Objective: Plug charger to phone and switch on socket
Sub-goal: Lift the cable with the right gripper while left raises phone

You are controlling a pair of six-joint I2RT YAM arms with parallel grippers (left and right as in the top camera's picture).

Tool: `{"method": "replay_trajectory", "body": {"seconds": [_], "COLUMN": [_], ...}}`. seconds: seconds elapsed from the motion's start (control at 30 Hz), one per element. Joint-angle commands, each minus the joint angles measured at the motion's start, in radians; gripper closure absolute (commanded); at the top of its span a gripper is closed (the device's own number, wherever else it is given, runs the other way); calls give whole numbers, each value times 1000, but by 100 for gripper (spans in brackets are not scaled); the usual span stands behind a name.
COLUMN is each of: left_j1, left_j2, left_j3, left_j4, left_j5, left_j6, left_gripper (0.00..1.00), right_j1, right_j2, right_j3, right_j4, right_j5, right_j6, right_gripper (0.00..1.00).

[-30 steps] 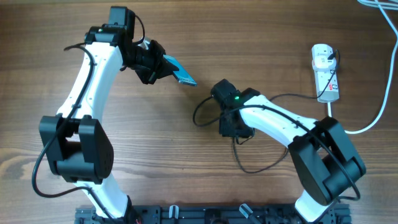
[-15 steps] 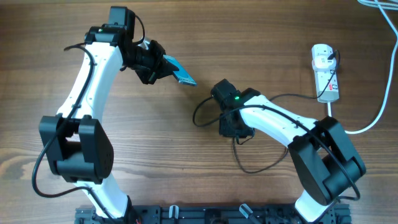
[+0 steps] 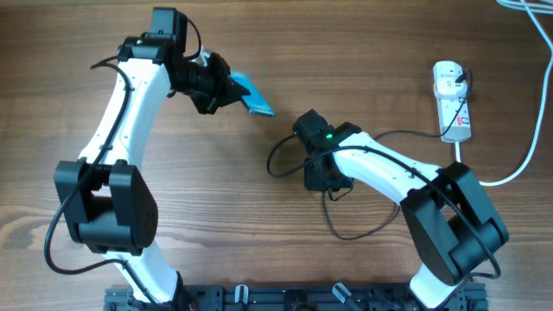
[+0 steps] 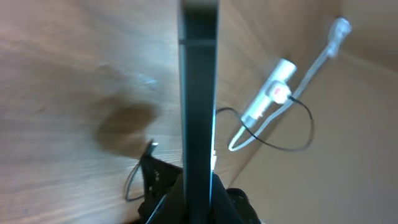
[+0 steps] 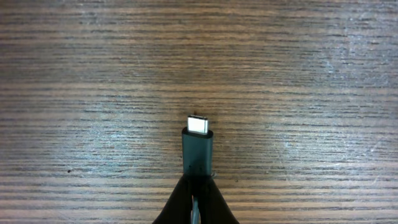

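The phone [image 3: 253, 97] is found in the upper middle-left of the overhead view, held at a tilt with its cyan screen turned up. It is clamped by one long side in the left gripper [image 3: 226, 92]. In the left wrist view it is seen edge-on as a dark vertical bar, with its shadow thrown on the wooden table [image 3: 389, 52].

The charger [image 5: 198, 144] is pinched just behind its connector tip by the right gripper [image 5: 197, 186], the metal tip being presented bare above the wood. Its thin black cable is seen looping beside that gripper at the centre of the overhead view. The socket [image 3: 452, 102] lies at the right edge, well apart from both grippers, with a black plug at its upper end and a white cord [image 3: 527, 155] curving away from it.

The left arm is reached up and bent rightward at the wrist. The right arm is stretched from the lower right toward the centre, with its wrist turned downward.

Against the frame one second earlier, the phone is carried very slightly higher. The right arm is not seen to differ.
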Motion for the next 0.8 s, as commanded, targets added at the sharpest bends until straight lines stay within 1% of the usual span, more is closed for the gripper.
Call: {"method": "replay_trajectory", "body": {"seconds": [0.0,0.13,0.23,0.3,0.37,0.53,0.57,0.67,0.77], "left_j1": [-3,-4,-12,-24,-42,-116,-128,-184,-228], "left_j2": [-29,-39,-57,-77,-106,-179,-189,-237,-276], "left_j3": [11,11,11,11,11,11,11,11,11], "left_j4": [53,138,194,230,256,306,308,315,344], "left_j5": [141,142,179,214,213,211,212,211,200], "left_j6": [108,109,140,168,168,169,174,248,261], "left_gripper": [96,96,96,96,96,96,96,96,96], "right_j1": [-2,-2,-2,-2,-2,-2,-2,-2,-2], "right_j2": [-15,-135,-257,-349,-454,-650,-661,-677,-675], "right_j3": [19,53,69,79,98,114,114,114,114], "right_j4": [-47,-126,-178,-180,-170,-114,-112,-111,-108], "right_j5": [-11,-143,-235,-316,-373,-367,-362,-344,-345], "right_j6": [-30,-138,-165,-182,-180,-103,-97,-77,-76], "right_gripper": [96,96,96,96,96,96,96,96,95]}}
